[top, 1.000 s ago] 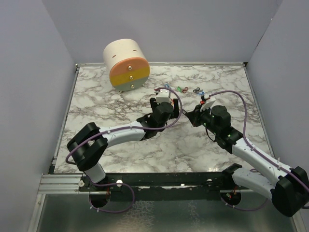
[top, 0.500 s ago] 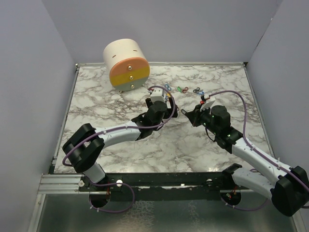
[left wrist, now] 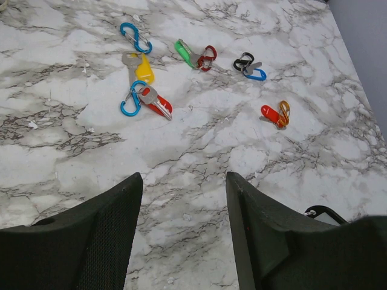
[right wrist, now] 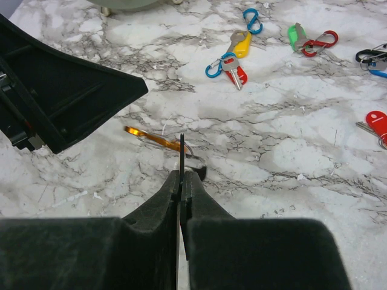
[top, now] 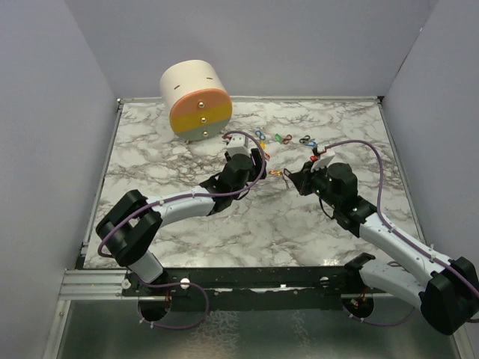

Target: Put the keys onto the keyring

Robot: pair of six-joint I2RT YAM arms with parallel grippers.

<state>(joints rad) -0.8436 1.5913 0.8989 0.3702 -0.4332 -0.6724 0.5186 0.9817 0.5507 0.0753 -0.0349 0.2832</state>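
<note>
My right gripper (right wrist: 181, 175) is shut on a thin dark flat key (right wrist: 181, 151), seen edge-on. An orange loop clip (right wrist: 151, 138) hangs from the key well above the marble. It shows in the top view (top: 277, 173) at the gripper's tip (top: 288, 178). My left gripper (left wrist: 184, 178) is open and empty, just left of the right one in the top view (top: 258, 158). Beyond it on the table lie a yellow key (left wrist: 144, 68), a red key on a blue clip (left wrist: 154, 101), a green key with a red clip (left wrist: 195, 54), a blue key with a black clip (left wrist: 249, 65) and a red key with an orange clip (left wrist: 275, 113).
The yellow key's blue clip (left wrist: 135, 37) lies at the back of the group. A round drum (top: 196, 101) with an orange, yellow and grey front stands at the back left. Grey walls close in the marble table (top: 187, 232) on three sides.
My left gripper has drawn back to the left, away from the right gripper. The orange clip now shows free at the right gripper's tip. The right arm has barely moved.
</note>
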